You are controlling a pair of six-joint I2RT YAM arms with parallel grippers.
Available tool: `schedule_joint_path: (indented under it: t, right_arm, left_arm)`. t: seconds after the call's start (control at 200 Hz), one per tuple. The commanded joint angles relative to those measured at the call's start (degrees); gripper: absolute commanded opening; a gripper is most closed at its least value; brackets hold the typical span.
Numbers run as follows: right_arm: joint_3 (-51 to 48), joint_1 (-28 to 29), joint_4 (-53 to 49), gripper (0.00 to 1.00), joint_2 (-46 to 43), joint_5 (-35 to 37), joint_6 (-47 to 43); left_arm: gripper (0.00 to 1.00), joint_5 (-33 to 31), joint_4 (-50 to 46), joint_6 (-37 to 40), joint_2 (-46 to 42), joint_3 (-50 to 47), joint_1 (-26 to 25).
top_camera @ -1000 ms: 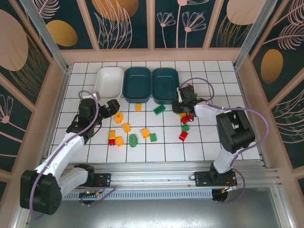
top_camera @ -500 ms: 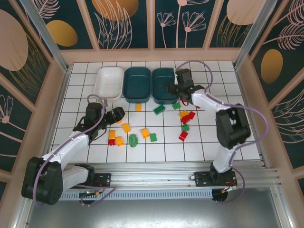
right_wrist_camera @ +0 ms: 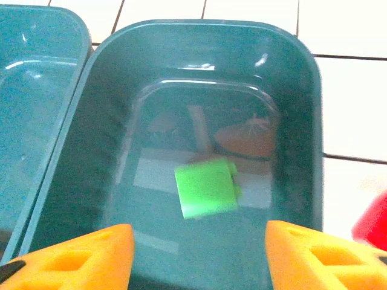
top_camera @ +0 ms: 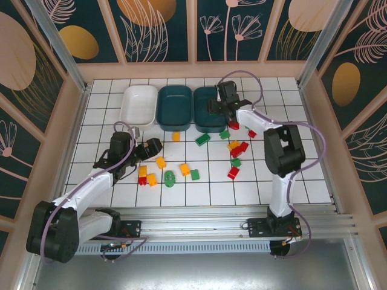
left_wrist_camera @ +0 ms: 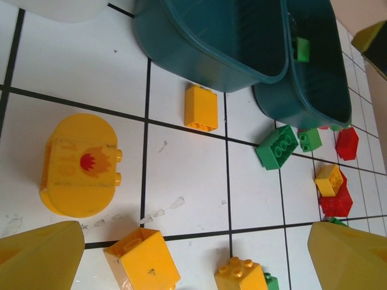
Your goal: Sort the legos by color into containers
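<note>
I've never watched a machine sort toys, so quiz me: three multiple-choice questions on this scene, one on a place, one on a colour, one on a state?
1. Where is the green brick under the right arm?
A. In the white tray
B. In the right-hand teal tray
C. On the bare tiles

2. What colour is the big rounded brick with the flame mark?
A. Yellow
B. Red
C. Green

3. How do the right arm's jaws stand?
A. Shut on a red brick
B. Shut on the tray's rim
C. Open, holding nothing

Answers:
1 B: the right wrist view shows it inside that tray's walls.
2 A: its whole body is yellow in the left wrist view.
3 C: the two pads stand wide apart with nothing gripped between them.
</note>
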Motion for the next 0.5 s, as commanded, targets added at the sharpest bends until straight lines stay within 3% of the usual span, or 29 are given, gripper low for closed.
schedule_joint_path:
  t: [0.0,0.215,0.38,0.495]
  right_arm:
    - [-9.11,0.32,2.26,0.6,-10.94,4.1,4.46]
    - [-33.8,2.14,1.8,0.61,-28.13,10.56,17.35]
    - [-40.87,4.08,-4.23,0.62,-34.99,11.91,20.69]
    - [-45.3,4.45,-3.4,0.63,-36.44,10.8,23.76]
  left_arm:
    - [0.95,2.7,3.29,-0.32,-0.14,0.17,-0.61]
    - [0.93,2.24,9.45,-1.26,3.9,0.55,-7.91]
    - [0.89,-2.91,10.14,-0.3,9.74,2.26,-16.67]
    - [0.88,-4.0,12.21,-1.13,12.28,2.12,-19.37]
